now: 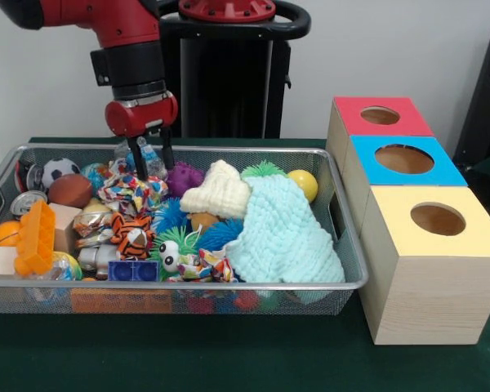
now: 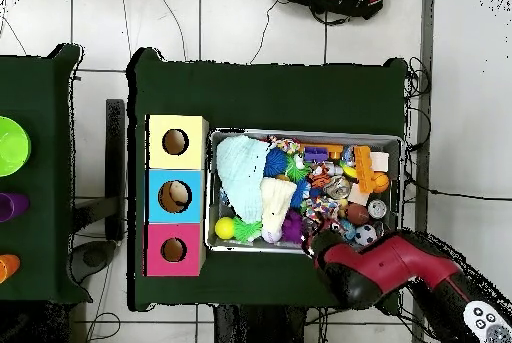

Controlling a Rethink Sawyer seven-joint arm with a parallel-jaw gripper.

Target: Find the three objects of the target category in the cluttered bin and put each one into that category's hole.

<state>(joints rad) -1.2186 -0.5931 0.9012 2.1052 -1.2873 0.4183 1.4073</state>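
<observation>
Wire-mesh bin (image 1: 343, 282) on the green tabletop (image 1: 229, 359), with positions given relative to the bin. Near its front wall lie a blue block (image 1: 133, 270) and a googly-eyed toy (image 1: 173, 260); toward its middle, a light-blue knitted cloth (image 1: 286, 233) and an orange block (image 1: 35, 237); at its far side, a yellow ball (image 1: 305, 183) and a small soccer ball (image 1: 59, 170). Just beside the bin stand three wooden boxes, yellow-topped (image 1: 429, 220), blue-topped (image 1: 404, 159) and red-topped (image 1: 380, 116), each with a round hole. The tool (image 1: 151, 157) hangs over the bin's far side, its two fingers spread apart, holding nothing.
</observation>
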